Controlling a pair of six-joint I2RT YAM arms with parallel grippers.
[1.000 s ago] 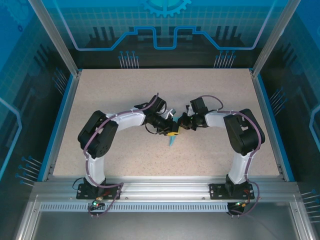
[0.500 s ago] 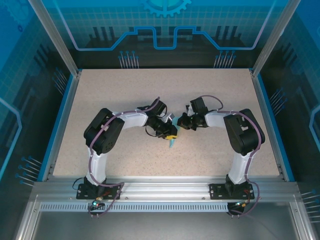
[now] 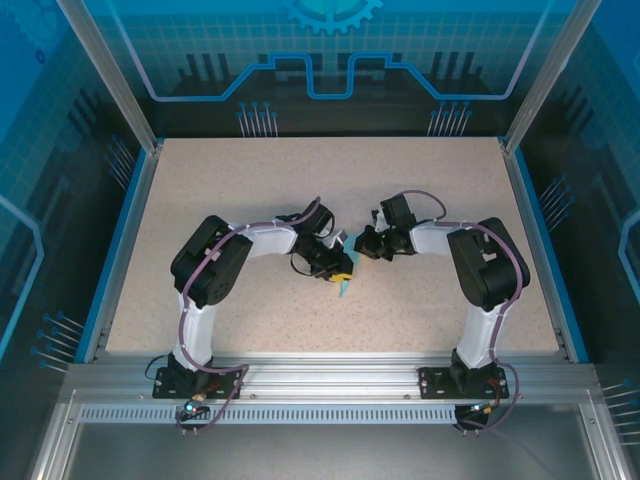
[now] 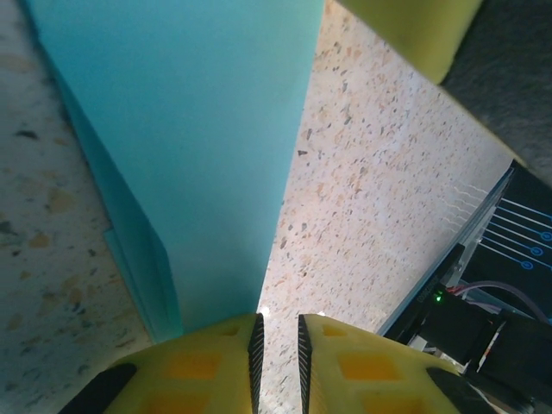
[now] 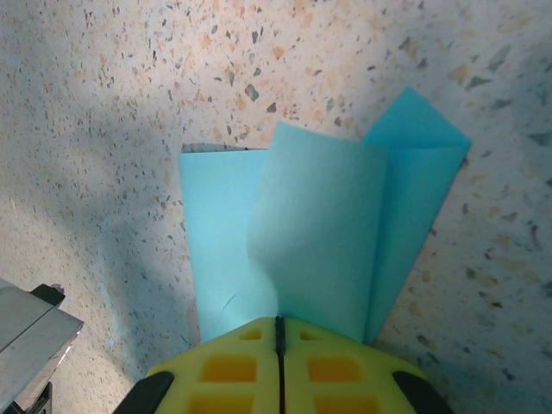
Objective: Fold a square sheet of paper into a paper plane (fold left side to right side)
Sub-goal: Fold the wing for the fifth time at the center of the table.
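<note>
- At the middle of the speckled tabletop (image 3: 420, 190), seen from above, the two grippers meet nose to nose over the paper plane (image 3: 344, 288). It is half-folded, and just a light-blue sliver of it pokes out toward the near edge.
- The left gripper (image 3: 341, 270) sits right over that sliver. The right gripper (image 3: 363, 245) is just beyond it, on the far right side.
- From the right wrist, the right gripper (image 5: 278, 332) has its yellow fingers pressed together. They appear clamped on a raised middle flap of the paper plane (image 5: 328, 224), which curls up out of the flat layers and into the seam.
- The folded layers fan away from those fingers, with a point out at the far right.
- From the left wrist, the left gripper (image 4: 278, 332) has its fingers a narrow slit apart, with nothing visible in the slit. The paper plane (image 4: 190, 129) runs lengthwise straight away from them, and its narrow end slips under the left-hand finger.
- Any next crease likely depends on that alignment, with the strip's long axis in line with the left fingers.
- Hard to make out:
  - whether the left fingers press the paper or only hover over it;
  - the plane's full outline, which the wrists cover from above.
</note>
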